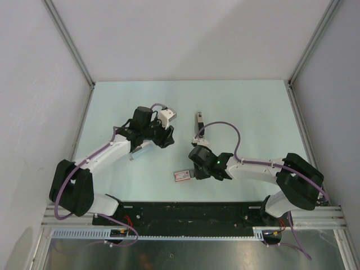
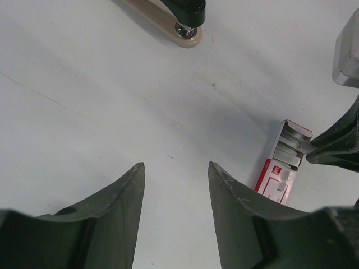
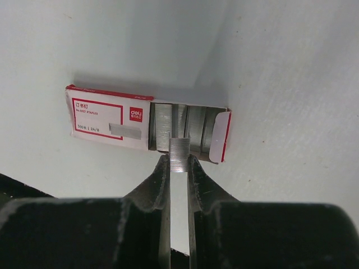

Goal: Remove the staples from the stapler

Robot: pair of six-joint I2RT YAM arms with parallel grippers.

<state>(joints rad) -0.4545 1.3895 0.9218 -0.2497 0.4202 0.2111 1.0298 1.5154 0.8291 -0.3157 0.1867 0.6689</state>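
On the bench (image 1: 253, 112), beyond the right hand (image 3: 179, 163), the stapler (image 1: 198, 125) is being touched by neither hand. A staple strip (image 3: 180, 151) is being pinched by the right hand over the open box (image 3: 112, 120); the left hand (image 2: 175, 168) is being held released, empty.

stapler (image 2: 180, 33): only one end shows in the left wrist view; the top edge cuts off the rest. From above the stapler (image 1: 198, 121) is too small to make out.
staple strip (image 3: 180, 154): its lower part hides between the right jaws.
staple box (image 1: 181, 175): from above, one end sits under the right jaws.
grey block (image 2: 349, 50): cut by the right edge; cannot tell what it is.
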